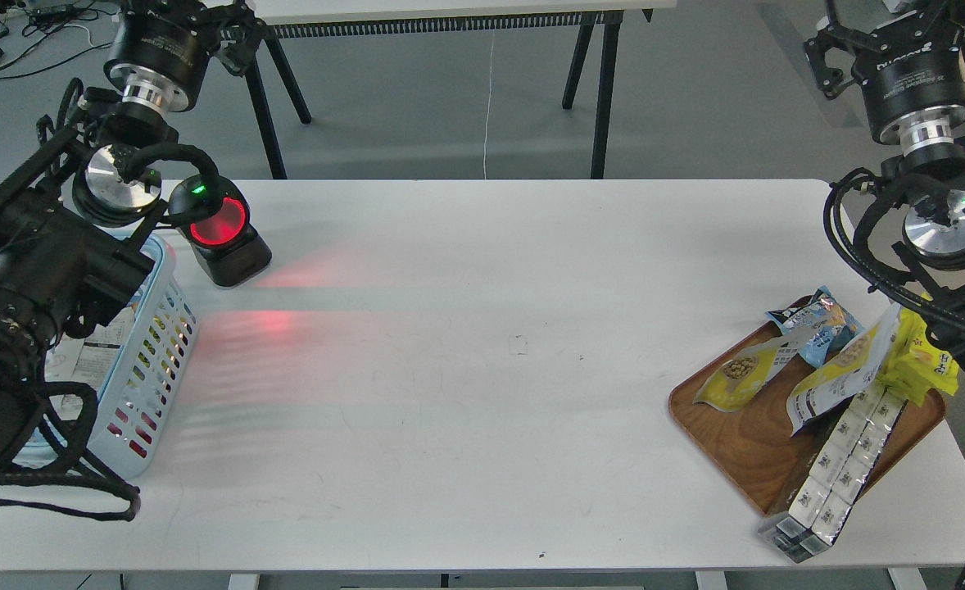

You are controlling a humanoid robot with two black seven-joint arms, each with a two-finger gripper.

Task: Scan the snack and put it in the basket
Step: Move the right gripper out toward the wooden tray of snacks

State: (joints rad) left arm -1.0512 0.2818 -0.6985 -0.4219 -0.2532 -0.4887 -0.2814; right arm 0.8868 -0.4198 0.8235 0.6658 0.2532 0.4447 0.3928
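Observation:
The snack [746, 373], a small pouch that is yellow with a nut picture and white at its other end, lies on the left part of the brown wooden tray [745, 447] at the table's right. The light blue slotted basket [155, 360] stands at the table's left edge, partly covered by my left arm. My left gripper [233, 37] is high at the top left, above the scanner and away from the table. At the top right my right gripper [828, 56] hangs above and behind the tray. Both point away, their fingers out of view, and neither touches the snack.
A black scanner [222, 233] with a glowing red window stands right of the basket and throws red light on the table. The tray also holds a longer yellow-and-white pouch [843, 373], a blue pack [814, 321], a bright yellow pack [929, 360] and long white boxes [835, 479]. White packs lie in the basket.

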